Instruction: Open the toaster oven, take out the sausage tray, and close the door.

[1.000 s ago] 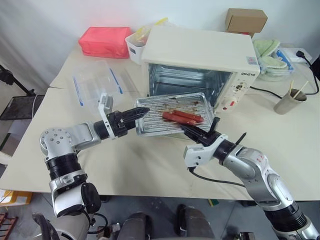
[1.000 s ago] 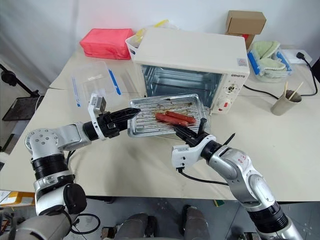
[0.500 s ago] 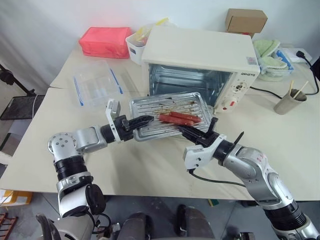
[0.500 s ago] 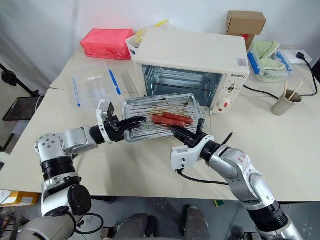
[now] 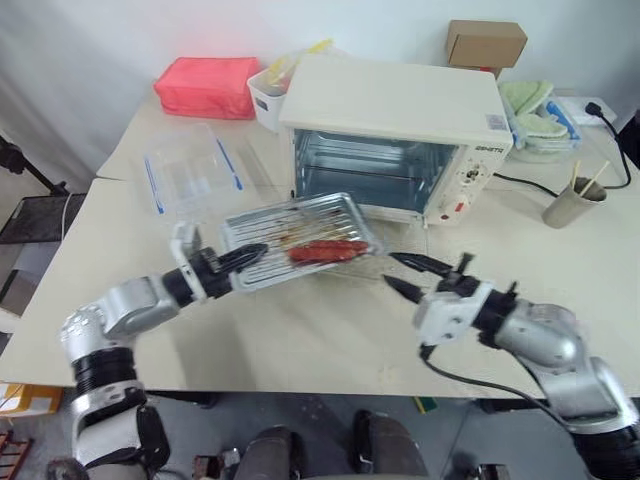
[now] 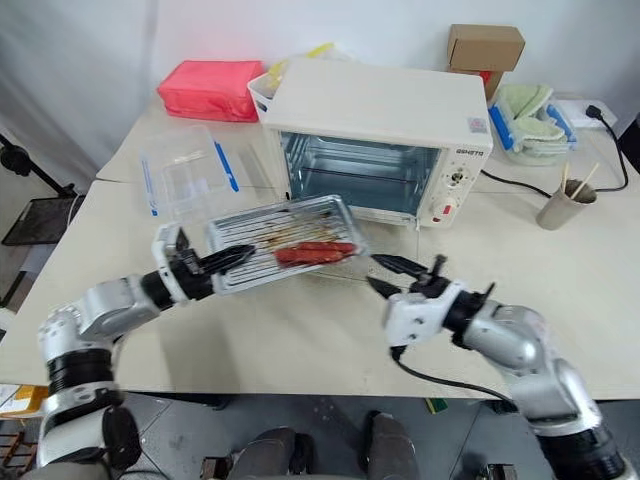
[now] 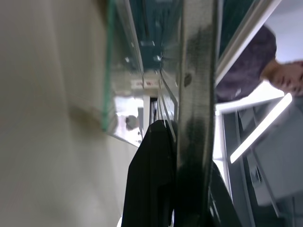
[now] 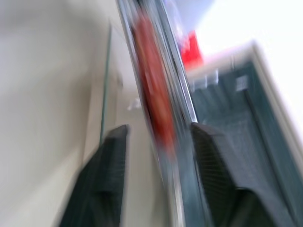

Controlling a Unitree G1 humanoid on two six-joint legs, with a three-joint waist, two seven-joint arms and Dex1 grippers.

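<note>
The cream-white toaster oven (image 5: 400,110) stands open at the back of the table, its cavity bare. Its glass door (image 7: 108,71) is folded down in front. The silvery sausage tray (image 5: 300,235), with red sausages (image 5: 325,250) near its right end, hangs tilted above the table in front of the oven. My left gripper (image 5: 245,258) is shut on the tray's left rim. To the tray's right, my right gripper (image 5: 400,272) is open and a little apart from the rim, with nothing between its fingers (image 8: 106,179).
A clear plastic box with blue clips (image 5: 190,175) lies left of the oven. A red container (image 5: 205,85) and a white bin (image 5: 270,95) stand behind it. At the right are a cup with chopsticks (image 5: 565,205), green cloths (image 5: 535,105) and a cable (image 5: 520,180).
My left gripper has shut on the tray's left rim and carried the tray leftward, tilted. My right gripper has let go of the right rim, opened and drawn back to the right.
</note>
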